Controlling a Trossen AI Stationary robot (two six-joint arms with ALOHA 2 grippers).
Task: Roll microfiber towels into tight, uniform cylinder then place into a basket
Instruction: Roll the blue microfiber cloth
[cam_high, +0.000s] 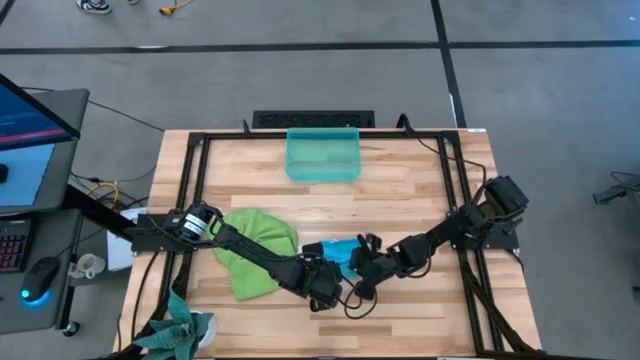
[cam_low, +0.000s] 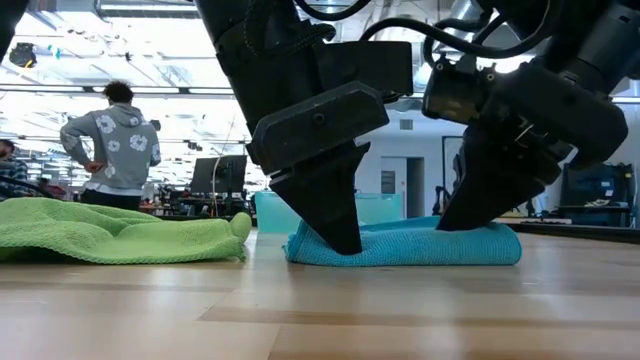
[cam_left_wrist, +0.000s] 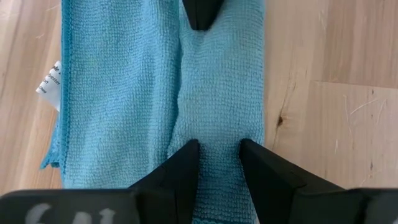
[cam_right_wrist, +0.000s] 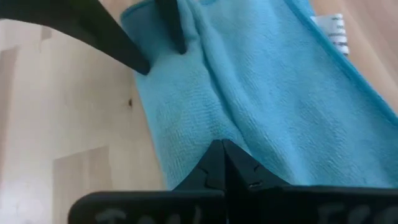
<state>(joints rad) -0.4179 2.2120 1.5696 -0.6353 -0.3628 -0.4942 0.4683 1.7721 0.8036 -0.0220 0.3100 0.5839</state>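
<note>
— Jaws first: how do they stand?
— Right gripper (cam_right_wrist: 222, 163) is closed, tips resting on the blue towel; left gripper (cam_left_wrist: 219, 163) has a narrow gap, tips pressing a fold of the same cloth.
— Progress?
— Early, I judge. Blue towel lies folded into a strip at the table's (cam_high: 420, 190) front middle, not yet a cylinder. Green towel (cam_high: 255, 250) lies crumpled beside it. Basket (cam_high: 322, 155) sits empty at the back.
— Arms?
— Both reach low inward, wrists meeting over the strip.
</note>
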